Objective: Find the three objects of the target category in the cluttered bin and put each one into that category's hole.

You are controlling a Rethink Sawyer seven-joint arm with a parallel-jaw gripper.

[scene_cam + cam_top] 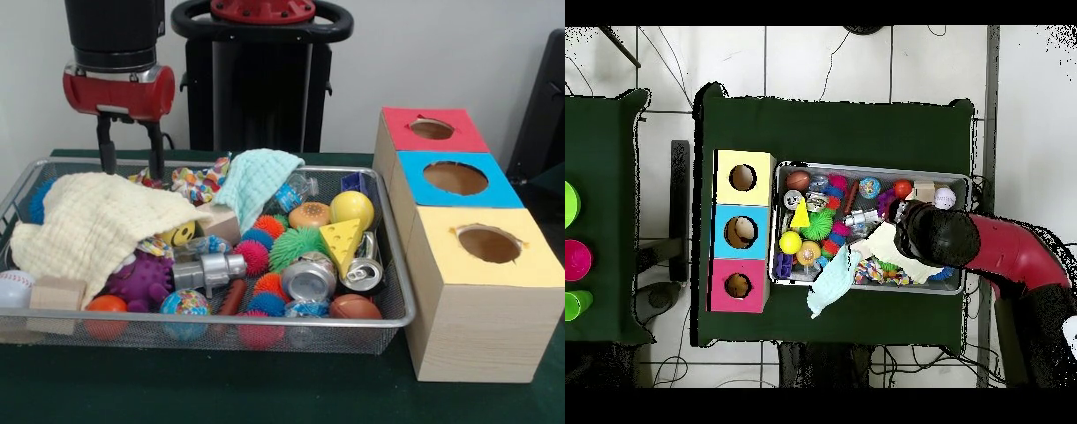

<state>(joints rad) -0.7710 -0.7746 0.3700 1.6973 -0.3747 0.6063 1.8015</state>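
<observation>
A wire bin (399,265) (865,170) holds a heap of toys. A cream cloth (97,221) (883,243) covers its left part, and a teal cloth (256,177) (830,285) hangs over the back rim. Among the toys are a cheese wedge (342,238) (800,215), a yellow ball (351,208), a burger (309,215), a green spiky ball (296,246) and two cans (309,276). My gripper (132,168) stands open and empty above the bin's back left, over the cream cloth. In the overhead view the arm (930,232) hides the gripper.
Beside the bin stands a wooden box with a red hole (432,129) (738,286), a blue hole (455,177) (740,232) and a yellow hole (488,244) (743,178). A baseball (13,287), a wooden block (57,293) and a brown football (353,307) lie along the front rim.
</observation>
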